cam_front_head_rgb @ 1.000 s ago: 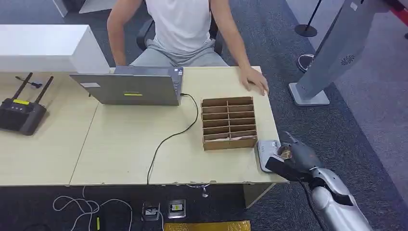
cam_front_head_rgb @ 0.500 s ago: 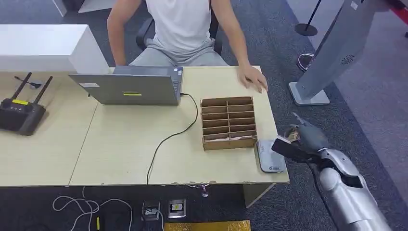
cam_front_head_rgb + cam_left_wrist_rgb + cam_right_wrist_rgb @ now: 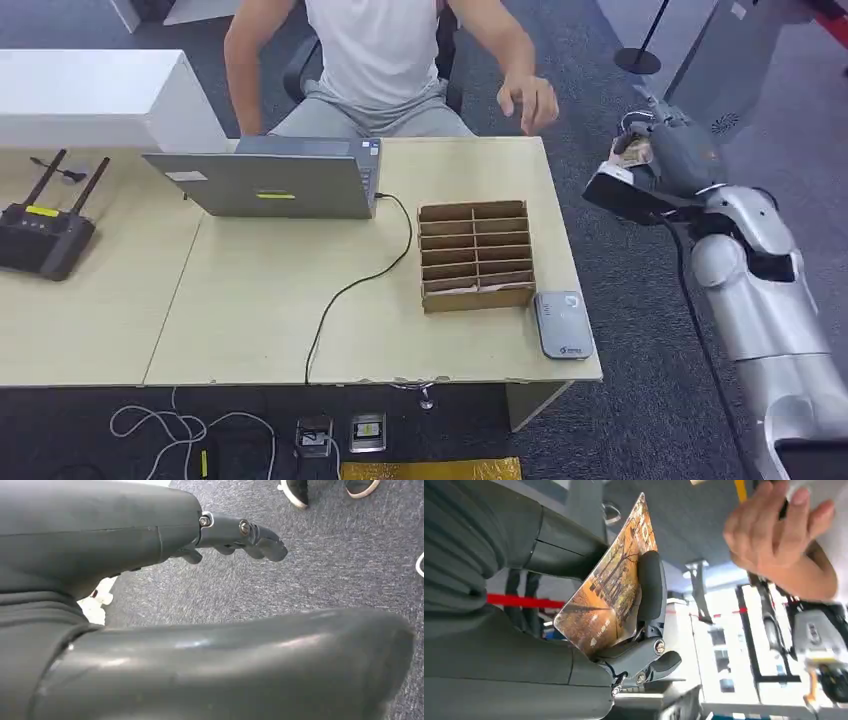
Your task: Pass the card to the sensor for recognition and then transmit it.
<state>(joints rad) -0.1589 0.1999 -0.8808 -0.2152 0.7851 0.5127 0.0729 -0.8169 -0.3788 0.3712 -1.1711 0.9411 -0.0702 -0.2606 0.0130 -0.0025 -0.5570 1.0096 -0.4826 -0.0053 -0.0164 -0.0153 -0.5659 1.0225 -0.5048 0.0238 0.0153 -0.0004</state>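
Glossy printed card [image 3: 611, 587], smooth matt grey plastic right hand [image 3: 655, 165], brushed silver metal arm [image 3: 760, 290], pale wood-laminate table [image 3: 250, 300], brown corrugated cardboard divider box [image 3: 475, 255], smooth grey plastic sensor [image 3: 563, 323], matt black router [image 3: 40, 238], rough grey carpet [image 3: 310, 565].
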